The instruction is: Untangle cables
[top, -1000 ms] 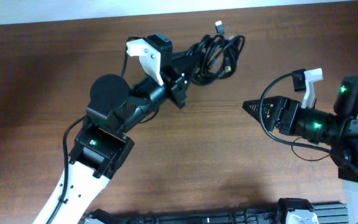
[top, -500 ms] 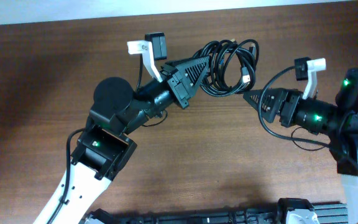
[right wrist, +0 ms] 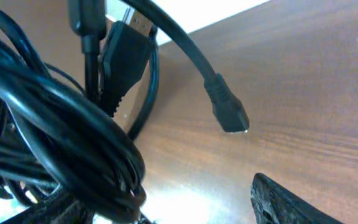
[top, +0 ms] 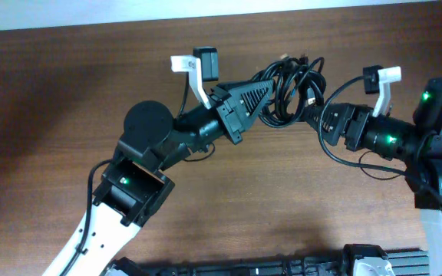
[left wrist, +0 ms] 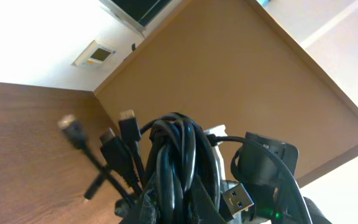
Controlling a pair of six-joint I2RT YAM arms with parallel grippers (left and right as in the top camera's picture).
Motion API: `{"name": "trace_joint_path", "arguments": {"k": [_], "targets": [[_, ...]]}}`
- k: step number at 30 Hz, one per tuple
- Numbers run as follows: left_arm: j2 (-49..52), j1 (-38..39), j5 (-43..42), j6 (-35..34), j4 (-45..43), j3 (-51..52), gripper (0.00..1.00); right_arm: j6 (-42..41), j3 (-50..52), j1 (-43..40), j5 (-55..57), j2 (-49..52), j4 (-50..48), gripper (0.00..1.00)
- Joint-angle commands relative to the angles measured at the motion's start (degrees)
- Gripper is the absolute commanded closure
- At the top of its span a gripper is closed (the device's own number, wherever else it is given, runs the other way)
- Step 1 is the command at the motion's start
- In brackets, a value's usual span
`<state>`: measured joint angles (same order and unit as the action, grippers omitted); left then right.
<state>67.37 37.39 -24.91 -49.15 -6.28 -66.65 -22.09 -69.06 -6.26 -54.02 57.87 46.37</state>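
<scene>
**Two grippers at one cable knot, only one with a hold**

Found the cables [top: 291, 80] bunched in a single black knot near the far edge of the table [top: 229, 199], right of the table's centre. Noted the left gripper [top: 269, 86] clamped fully shut on the cables' left side. Confirmed in the left wrist view: strands [left wrist: 176, 162] bulge straight up out of the grip, with a silver-faced USB plug [left wrist: 236, 200] low on the right and three dark connectors splayed to the left over the table. Recorded the right gripper [top: 311, 113] at the cables' right side, jaws spread wide with nothing pinched between them. Saw in the right wrist view one dark finger [right wrist: 284, 199] low over the table, loops crowding the left of frame and a small plug [right wrist: 229, 112] dangling free. Established that the cables hang clear of the table.
</scene>
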Motion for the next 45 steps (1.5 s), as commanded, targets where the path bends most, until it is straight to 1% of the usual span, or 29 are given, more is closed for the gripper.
{"name": "trace_joint_path", "arguments": {"k": [1, 6, 9, 10, 11, 12, 14, 18, 19, 20, 21, 23, 24, 25, 27, 30, 31, 32, 33, 34, 35, 37, 38, 39, 40, 41, 42, 44, 45], "targets": [[-1.3, 2.3, -2.8, -1.1, -1.2, -0.9, 1.00, -1.4, -0.6, 0.3, -2.1, 0.0, -3.1, 0.24], [-1.3, 4.4, -2.8, -0.9, -3.5, -0.9, 1.00, -2.9, -0.6, 0.3, -2.8, 0.0, -5.6, 0.24], [-1.2, 4.5, -2.7, -0.9, -3.6, -0.9, 1.00, -2.9, -0.6, 0.3, -3.6, 0.0, -5.7, 0.34], [-1.1, 4.5, -2.7, -0.9, -3.6, -0.9, 1.00, -2.9, -0.6, 0.3, -4.4, 0.0, -6.0, 0.41], [-0.9, 4.5, -2.7, -0.8, -3.6, -0.9, 1.00, -2.9, -0.6, 0.3, -4.8, 0.0, -6.1, 0.54], [-0.7, 4.5, -2.5, -0.5, -3.6, -0.9, 1.00, -2.9, -0.6, 0.3, -5.4, 0.0, -6.3, 0.73], [-0.3, 4.5, -2.1, -0.5, -3.5, -0.9, 1.00, -2.9, -0.6, 0.3, -5.6, 0.0, -6.3, 0.94], [-0.3, 4.4, 0.9, 0.2, -3.4, -0.9, 1.00, -2.9, -0.6, 0.3, -5.5, 0.0, -6.3, 0.96], [-0.3, 4.2, 2.1, 2.0, -3.2, -0.9, 0.89, -2.9, -0.6, 0.3, -5.3, 0.0, -6.3, 0.96], [-0.3, 3.9, 2.5, 3.1, -3.1, -0.9, 0.86, -2.8, -0.6, 0.3, -5.3, 0.0, -6.3, 0.96], [-0.3, 3.2, 2.5, 3.8, -3.1, -0.9, 0.78, -2.8, -0.6, 0.2, -5.3, 0.0, -6.3, 0.96], [-0.3, 1.9, 2.4, 3.8, -2.6, -0.9, 0.72, -2.8, -0.6, 0.2, -5.1, 0.0, -6.3, 0.96], [-0.3, 1.0, 2.4, 3.8, -2.1, -0.9, 0.66, -2.8, -0.6, 0.2, -4.5, 0.0, -6.3, 0.96], [-0.3, 0.2, 2.4, 3.8, -1.7, -0.9, 0.64, -2.8, -0.6, 0.2, -3.9, 0.0, -6.3, 0.96], [-0.3, -1.2, 1.6, 5.0, -0.5, -0.9, 0.53, -2.8, -0.6, 0.2, -2.0, 0.0, -6.3, 0.96], [-0.3, -3.1, -9.2, 23.7, -0.2, -0.9, 0.34, -2.9, -0.6, 0.2, 2.2, 0.0, -6.1, 0.96], [-0.3, -3.6, -16.9, 33.3, 1.1, -0.9, 0.28, -3.2, -0.6, 0.2, 4.0, 0.0, -6.0, 0.96], [-0.3, -3.7, -20.9, 38.9, 2.5, -0.9, 0.22, -4.2, -0.6, 0.2, 5.9, 0.0, -5.8, 0.96], [-0.3, -3.7, -25.8, 48.2, 5.9, -0.9, 0.19, -5.4, -0.6, 0.2, 8.4, 0.0, -5.3, 0.96], [-0.3, -3.7, -27.5, 53.3, 8.3, -0.9, 0.18, -6.3, -0.6, 0.2, 10.6, 0.0, -4.7, 0.96], [-0.3, -3.6, -27.9, 57.5, 11.0, -0.9, 0.10, -7.5, -0.6, 0.2, 12.4, 0.0, -3.9, 0.96], [-0.3, -3.6, -27.8, 66.6, 17.2, -0.9, 0.02, -8.8, -0.6, 0.2, 14.9, 0.0, -2.0, 0.96], [-0.3, -3.6, -27.6, 70.9, 19.7, -0.9, 0.01, -8.9, -0.6, 0.2, 15.7, 0.0, -1.1, 0.96], [-0.3, -3.6, -27.3, 74.1, 21.2, -0.9, 0.01, -8.9, -0.6, 0.2, 16.4, 0.0, -0.2, 0.96], [-0.3, -3.3, -25.1, 77.8, 22.8, -0.9, 0.01, -8.9, -0.6, 0.2, 16.9, 0.0, 0.5, 0.96], [-0.3, -2.5, -20.8, 80.6, 24.0, -0.9, 0.04, -9.1, -0.6, 0.2, 17.5, 0.0, 1.3, 0.96], [-0.3, -1.0, -14.0, 84.2, 25.4, -0.9, 0.05, -9.2, -0.6, 0.2, 17.7, 0.0, 1.8, 0.96], [0.1, 3.4, 1.3, 93.2, 27.5, -0.9, 0.01, -9.9, -0.6, 0.3, 17.7, 0.0, 2.2, 0.96], [0.3, 5.2, 6.1, 96.0, 27.6, -0.9, 0.01, -9.9, -0.6, 0.3, 17.7, 0.0, 2.3, 0.96]]}}
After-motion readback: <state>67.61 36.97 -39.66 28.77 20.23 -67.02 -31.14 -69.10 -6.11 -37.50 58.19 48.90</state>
